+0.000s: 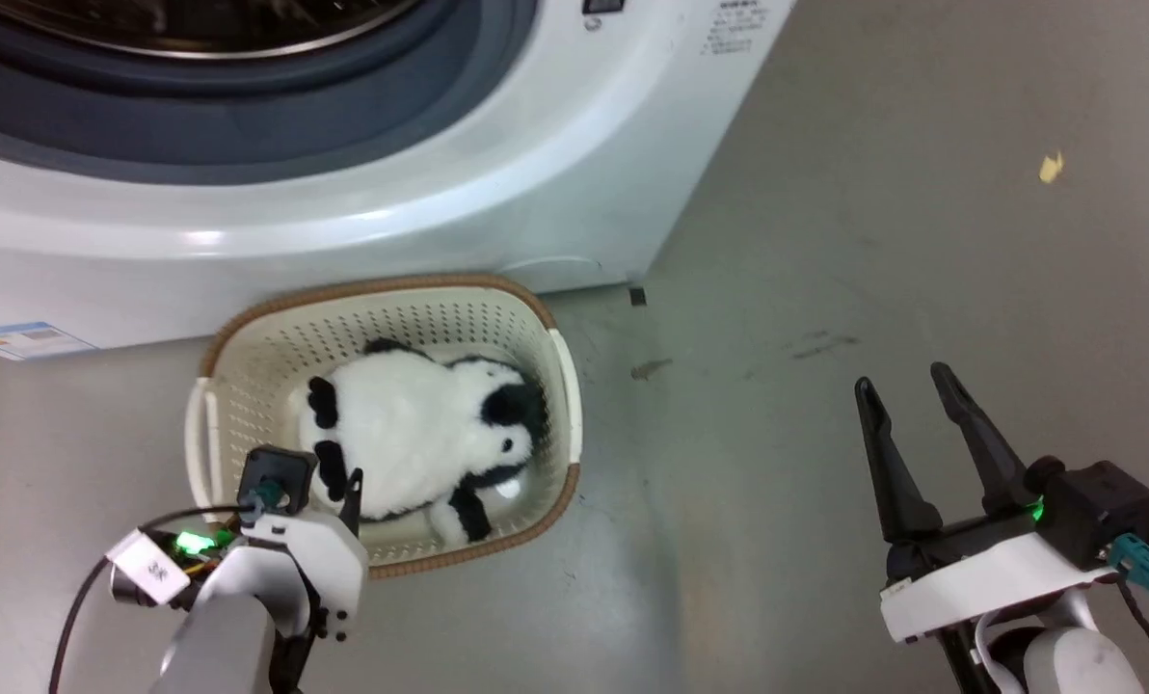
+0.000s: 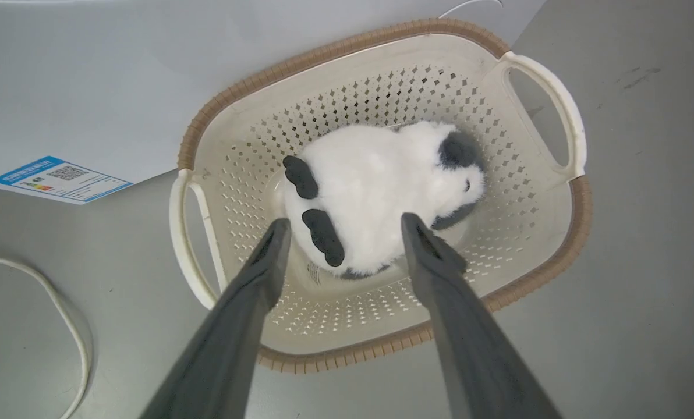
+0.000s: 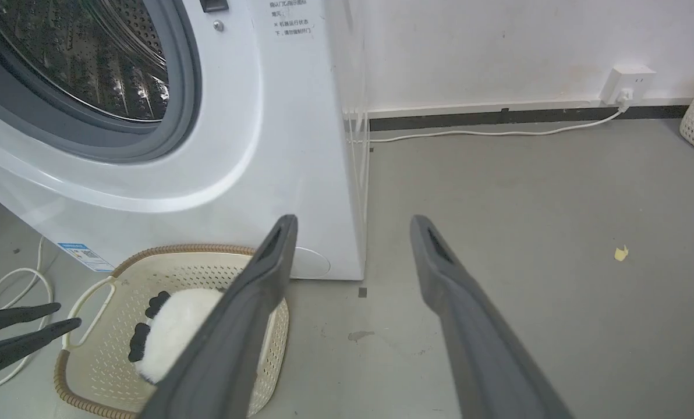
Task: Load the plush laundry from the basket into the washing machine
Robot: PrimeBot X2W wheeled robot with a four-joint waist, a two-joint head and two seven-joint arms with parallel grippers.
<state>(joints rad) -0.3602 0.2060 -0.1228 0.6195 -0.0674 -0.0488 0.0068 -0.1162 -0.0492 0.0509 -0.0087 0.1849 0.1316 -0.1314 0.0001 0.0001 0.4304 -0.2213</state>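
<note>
Your left gripper [image 2: 345, 221] hangs fingers-down above the cream perforated plastic basket [image 2: 347, 46], spread wide over the fluffy black-and-white plush toy [image 2: 382, 174] lying inside. Your right gripper [image 1: 902, 381], also wide, hovers over grey floor [image 1: 921, 241] beside the white front-loading washing machine [image 1: 536, 193].

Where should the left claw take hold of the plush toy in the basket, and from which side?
Probably across the white belly of the plush toy, between black feet and head, coming down from above. The basket walls block the sides, and the body lies belly up. The open left claw looks wide enough.
</note>
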